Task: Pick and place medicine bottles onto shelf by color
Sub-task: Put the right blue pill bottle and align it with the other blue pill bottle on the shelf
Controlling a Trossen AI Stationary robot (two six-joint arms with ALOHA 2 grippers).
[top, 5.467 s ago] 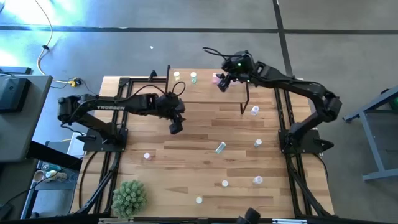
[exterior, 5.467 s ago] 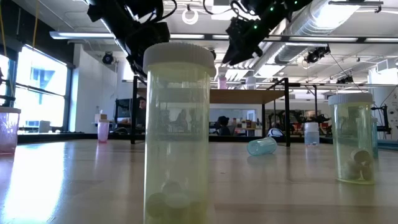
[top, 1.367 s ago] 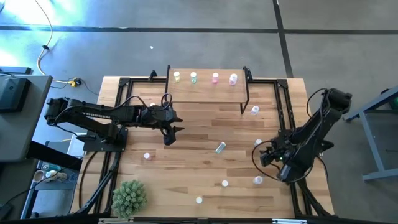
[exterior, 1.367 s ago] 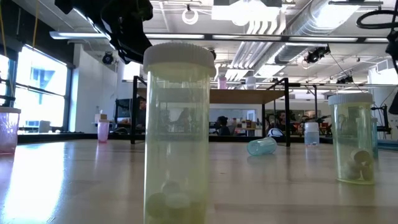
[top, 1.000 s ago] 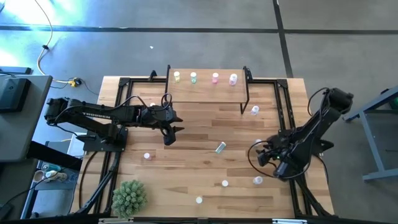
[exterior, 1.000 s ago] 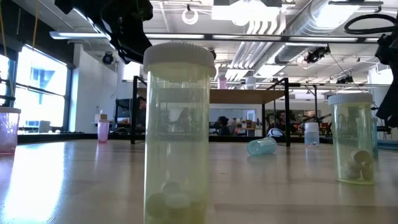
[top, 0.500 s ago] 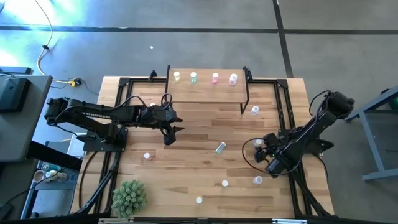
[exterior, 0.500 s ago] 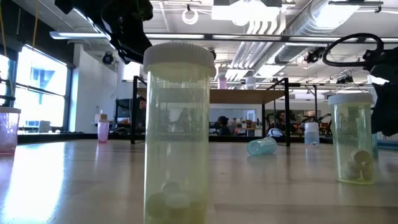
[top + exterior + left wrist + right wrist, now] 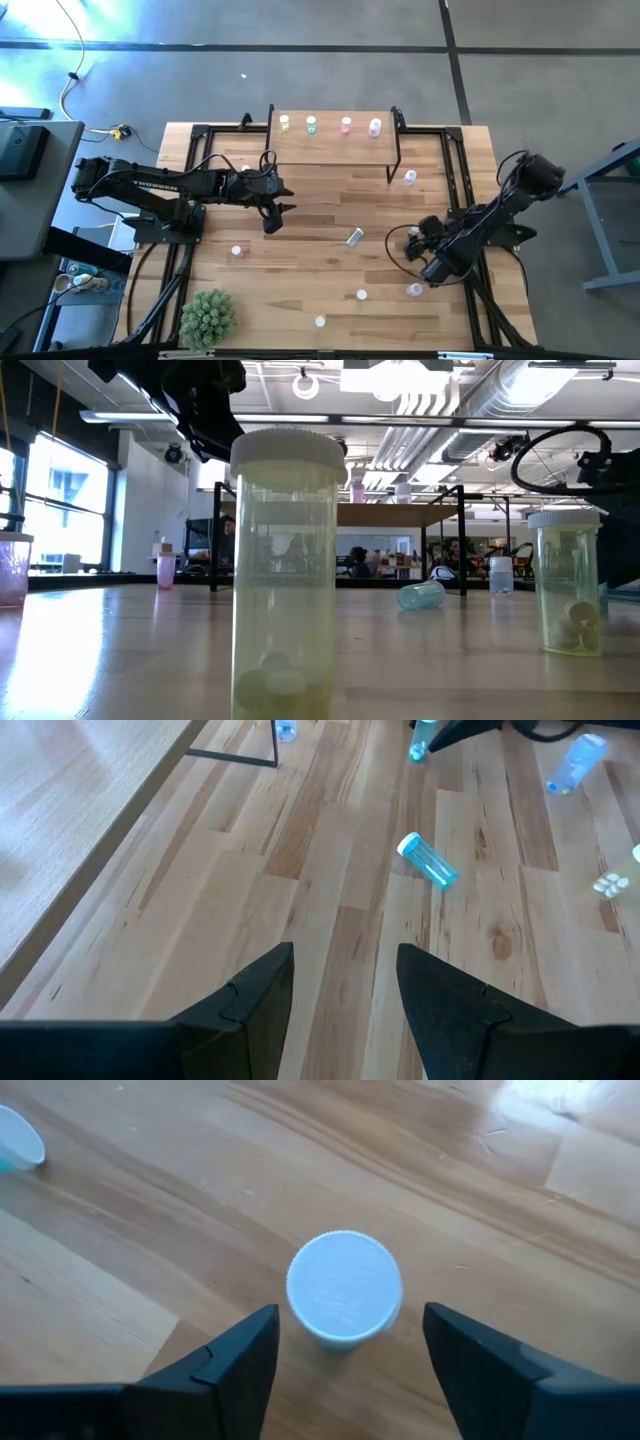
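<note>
Overhead, right claw (image 9: 418, 243) hides bottle (image 9: 344, 1289); wrist view shows claw spread astride it, untouched.

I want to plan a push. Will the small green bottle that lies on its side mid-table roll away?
Probably yes. The green bottle lies on its round side on the smooth plank table, so a sideways nudge would likely roll it. It looks like thin plastic, so probably light. Its cap may make it curve.
</note>
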